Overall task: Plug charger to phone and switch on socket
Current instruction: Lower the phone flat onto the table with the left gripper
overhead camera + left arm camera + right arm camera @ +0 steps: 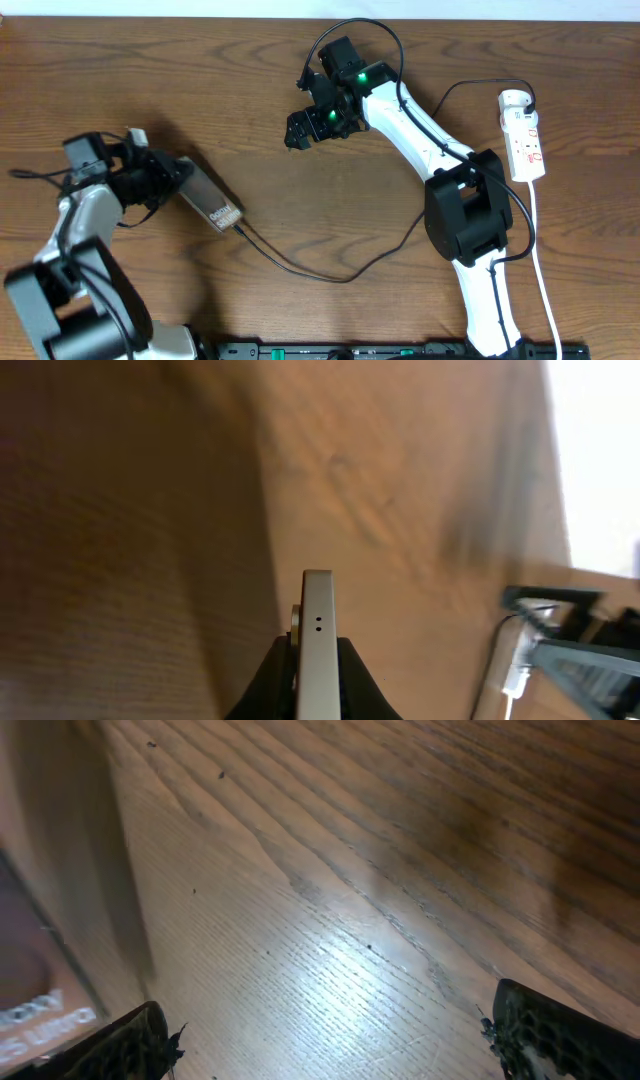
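Note:
The phone (pixel 208 203) is held up tilted over the left of the table, lettering near its lower right end. My left gripper (pixel 165 182) is shut on its upper left end. In the left wrist view the phone's pale edge (pixel 318 630) stands clamped between my black fingers (pixel 268 685). The charger's thin black cable (pixel 330 277) meets the phone's lower right end and runs right under the right arm to the white adapter (pixel 514 100) on the socket (pixel 527 145). My right gripper (pixel 303 128) hovers open over bare wood at top centre (pixel 335 1045); the phone (pixel 35 1000) shows at that view's left edge.
The socket's white cord (pixel 540 270) runs down the right side to the front edge. A black rail (pixel 400 351) lies along the table's front. The right arm's base (pixel 468 215) stands between the cable loop and the socket.

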`<control>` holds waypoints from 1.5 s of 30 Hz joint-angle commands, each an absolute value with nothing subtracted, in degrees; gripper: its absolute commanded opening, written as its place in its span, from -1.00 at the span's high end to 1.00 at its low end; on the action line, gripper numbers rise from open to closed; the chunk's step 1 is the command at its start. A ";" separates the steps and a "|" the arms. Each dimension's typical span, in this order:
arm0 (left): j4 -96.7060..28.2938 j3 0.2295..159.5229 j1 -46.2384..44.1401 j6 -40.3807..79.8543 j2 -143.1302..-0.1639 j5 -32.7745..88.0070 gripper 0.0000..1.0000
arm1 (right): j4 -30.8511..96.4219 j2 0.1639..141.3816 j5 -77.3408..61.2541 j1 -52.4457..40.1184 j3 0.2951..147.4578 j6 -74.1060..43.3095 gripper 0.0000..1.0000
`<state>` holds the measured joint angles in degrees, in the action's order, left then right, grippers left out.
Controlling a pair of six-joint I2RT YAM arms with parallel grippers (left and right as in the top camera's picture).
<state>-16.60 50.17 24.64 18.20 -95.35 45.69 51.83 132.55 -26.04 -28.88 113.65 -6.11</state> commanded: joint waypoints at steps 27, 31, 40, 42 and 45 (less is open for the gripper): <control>-18.44 50.76 23.22 18.70 -104.57 48.27 0.15 | 52.31 131.02 -25.41 -28.93 114.48 -6.83 -0.99; -21.26 50.78 23.22 19.00 -104.57 42.74 -0.26 | 52.42 131.02 -25.41 -28.93 114.48 -6.81 -0.99; -28.88 50.78 23.22 19.35 -104.57 30.70 -0.46 | 52.49 131.02 -25.41 -28.97 114.48 -6.81 -0.98; -30.22 50.78 23.22 19.33 -104.57 28.75 -0.47 | 52.49 131.02 -25.41 -28.99 114.48 -6.81 -0.99; -31.73 50.78 23.22 19.35 -104.57 26.39 -0.50 | 52.49 131.02 -25.41 -29.12 114.48 -6.81 -0.98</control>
